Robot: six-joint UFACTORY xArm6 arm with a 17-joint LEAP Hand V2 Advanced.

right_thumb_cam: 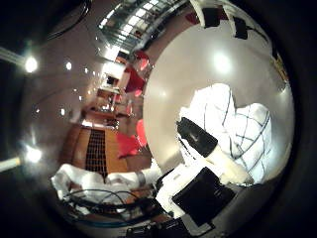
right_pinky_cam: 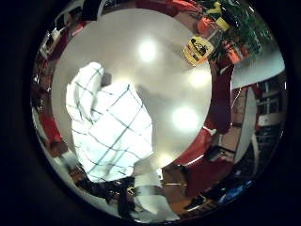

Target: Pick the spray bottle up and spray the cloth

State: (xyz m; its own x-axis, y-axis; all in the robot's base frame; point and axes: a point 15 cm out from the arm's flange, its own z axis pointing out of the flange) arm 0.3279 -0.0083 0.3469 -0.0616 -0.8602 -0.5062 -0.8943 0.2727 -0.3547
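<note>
A spray bottle (right_pinky_cam: 199,45) with amber liquid and a yellow and black trigger head stands near the far edge of a round white table (right_pinky_cam: 160,85). A white cloth (right_pinky_cam: 108,122) with dark check lines lies crumpled on the table, away from the bottle. The right little finger side palm view shows part of my hand (right_pinky_cam: 150,193) at the edge, beside the cloth. In the right thumb side palm view my hand (right_thumb_cam: 203,164) hovers over the cloth (right_thumb_cam: 238,124), with a black-tipped finger (right_thumb_cam: 196,137) stretched above it. The fingers look relaxed and hold nothing.
Red chairs (right_pinky_cam: 221,104) stand around the table, and more red chairs (right_thumb_cam: 134,134) stand on the floor further off. The table's rim (right_thumb_cam: 163,119) lies close to the cloth. Ceiling lights reflect on the tabletop.
</note>
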